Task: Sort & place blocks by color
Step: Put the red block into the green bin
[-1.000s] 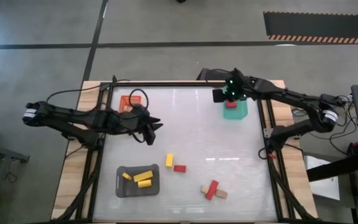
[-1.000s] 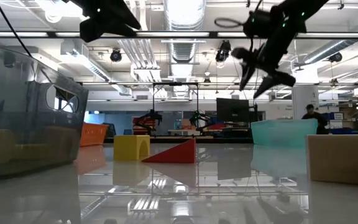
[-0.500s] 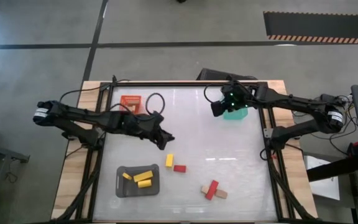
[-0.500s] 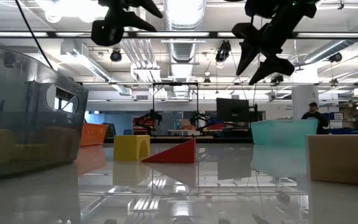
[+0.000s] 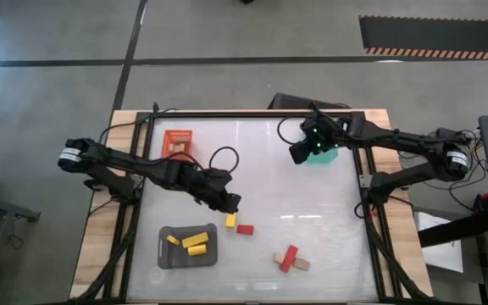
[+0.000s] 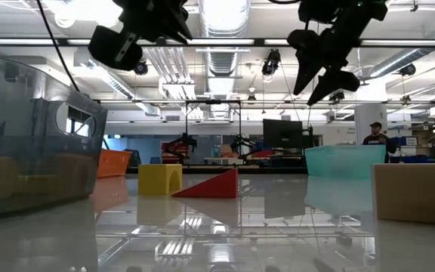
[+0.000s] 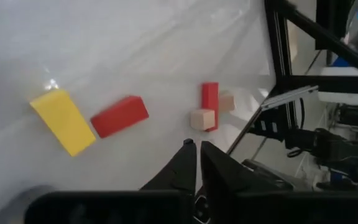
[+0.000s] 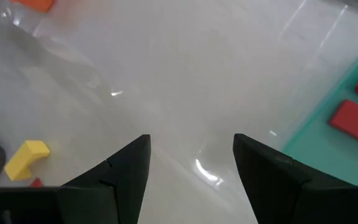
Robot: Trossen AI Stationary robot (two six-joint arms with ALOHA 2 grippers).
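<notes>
Hovering left end effector (image 5: 232, 203) fingers together, yellow block (image 5: 230, 220) lengthwise toward it

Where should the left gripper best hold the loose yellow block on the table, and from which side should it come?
Probably from above, across the two long sides of the yellow block. It lies flat, apart from the red block; the left gripper hovers beside it.

Green tray (image 5: 322, 153) largely hidden under the right arm; orange tray's (image 5: 177, 141) contents too small to tell.

Orange tray (image 5: 177, 141), green tray (image 5: 322, 153), grey tray (image 5: 188, 246).
</notes>
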